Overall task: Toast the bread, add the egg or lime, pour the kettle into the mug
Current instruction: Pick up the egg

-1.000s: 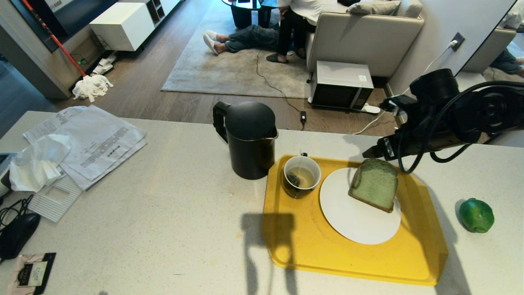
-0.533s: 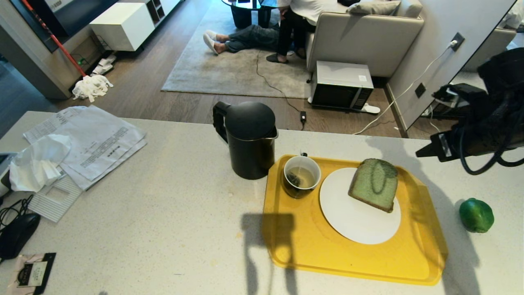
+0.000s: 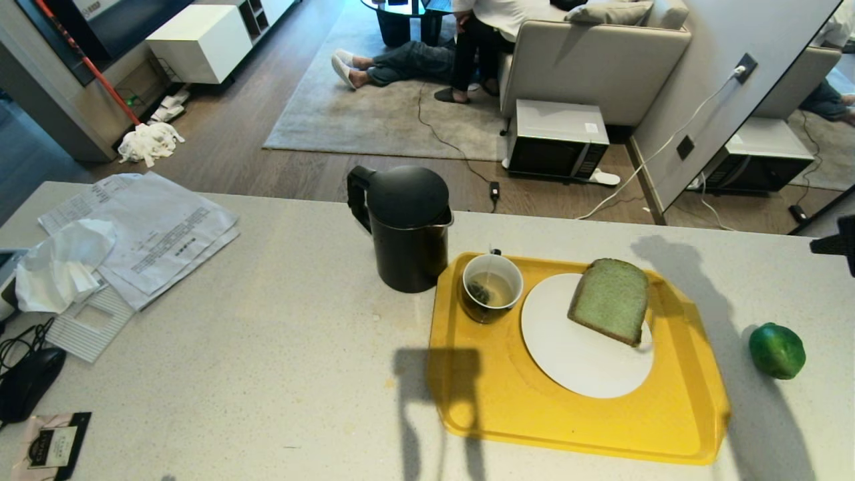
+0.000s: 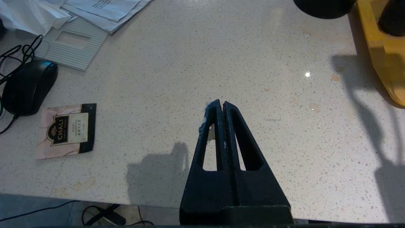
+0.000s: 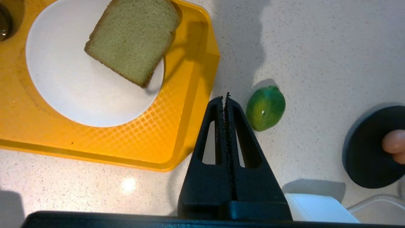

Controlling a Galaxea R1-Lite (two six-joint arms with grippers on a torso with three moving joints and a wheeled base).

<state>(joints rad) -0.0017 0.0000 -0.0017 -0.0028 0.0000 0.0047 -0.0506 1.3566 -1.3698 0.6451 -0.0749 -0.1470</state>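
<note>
The pale green bread (image 3: 610,300) lies on a white plate (image 3: 574,367) in the yellow tray (image 3: 481,407). The mug (image 3: 492,288), with tea in it, stands in the tray's far left corner. The black kettle (image 3: 404,227) stands on the counter beside it. To the tray's right lies the lime (image 3: 776,351). My right gripper (image 5: 225,98) hangs shut and empty above the counter, between the tray's edge and the lime (image 5: 265,108). A pinkish rounded thing that looks like the egg (image 5: 394,146) rests on a black disc. My left gripper (image 4: 220,103) is shut and empty over the counter's near edge.
Papers (image 3: 153,227), a crumpled tissue (image 3: 60,260), a black mouse (image 3: 30,377) and a tea sachet (image 3: 53,444) lie at the counter's left. A white box (image 5: 316,207) sits near the right gripper. Beyond the counter are a microwave (image 3: 558,137) on the floor, a sofa and people.
My right arm has drawn back to the right from above the bread, almost out of the head view, and its fingers have shut. The bread stays on the plate.
</note>
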